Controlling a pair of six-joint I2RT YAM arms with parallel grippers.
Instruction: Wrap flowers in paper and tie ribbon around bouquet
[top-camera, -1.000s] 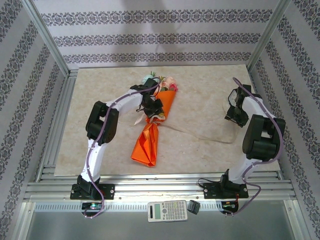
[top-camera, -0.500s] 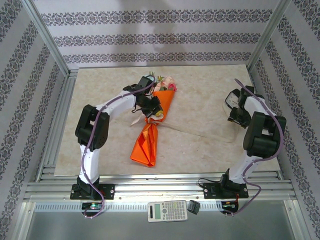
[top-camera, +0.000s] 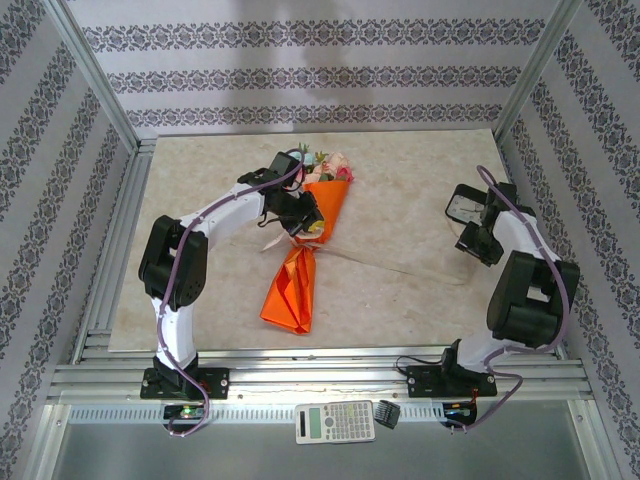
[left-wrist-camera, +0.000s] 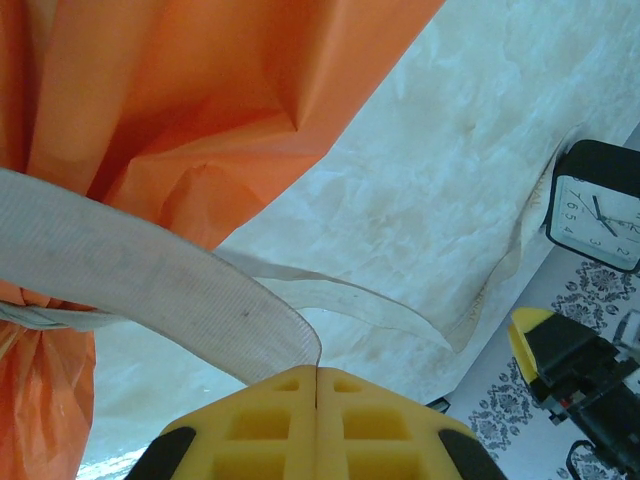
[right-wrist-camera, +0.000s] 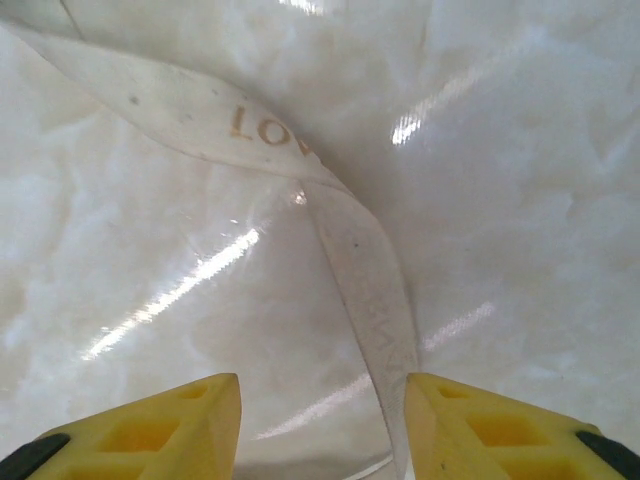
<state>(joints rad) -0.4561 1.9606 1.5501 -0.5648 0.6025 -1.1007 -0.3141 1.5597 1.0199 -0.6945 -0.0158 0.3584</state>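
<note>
The bouquet (top-camera: 305, 255) lies on the table as an orange paper (left-wrist-camera: 200, 90) cone, narrow end towards the arms. The flowers (top-camera: 325, 165) show at its far, wide end. The beige ribbon (left-wrist-camera: 150, 275) goes round the cone's waist. My left gripper (left-wrist-camera: 318, 375) is shut on that ribbon, which comes out between its pressed yellow jaws. It sits at the cone's waist, just above the paper (top-camera: 300, 215). The ribbon's free length (top-camera: 400, 268) trails right across the table. My right gripper (right-wrist-camera: 320, 420) hangs open over it (top-camera: 475, 240). The ribbon (right-wrist-camera: 370, 300) lies along the inside of its right finger.
A small black-framed clock (left-wrist-camera: 597, 205) stands near the table's right edge, beside the right arm. A calculator (top-camera: 335, 421) and a small black object (top-camera: 388, 413) lie on the front ledge between the arm bases. Patterned walls and metal posts close in the table.
The left arm's elbow has swung out to the left while its gripper stayed at the bouquet's waist. The right gripper has drifted slightly nearer.
</note>
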